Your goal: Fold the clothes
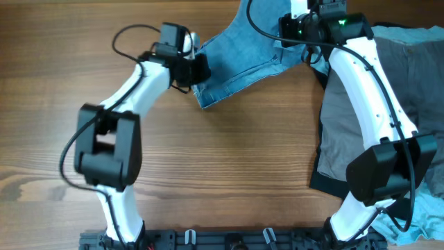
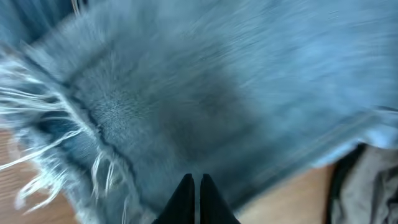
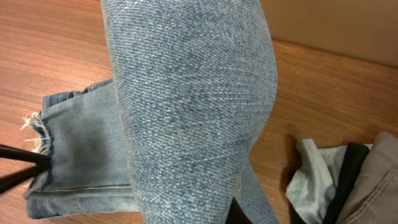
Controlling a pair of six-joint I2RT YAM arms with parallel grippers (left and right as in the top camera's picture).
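The light-blue denim jeans [image 1: 243, 48] lie at the table's far middle, one leg reaching down-left to a frayed hem [image 2: 68, 124]. My left gripper [image 1: 195, 68] sits at that leg's edge, its fingers [image 2: 194, 182] pressed together above the denim; the view is blurred. My right gripper [image 1: 305, 28] holds the other part of the jeans [image 3: 193, 106] up, and the denim drapes over its fingers and hides them. Grey shorts [image 1: 347, 125] lie at the right over a black garment [image 1: 320, 182]. A pale-blue garment [image 1: 424, 208] lies at the near right.
The wooden table [image 1: 229, 173] stretches under both arms. In the right wrist view a heap of pale, black and grey cloth [image 3: 329, 180] lies just right of the hanging denim. A black rail [image 1: 229, 239] runs along the near edge.
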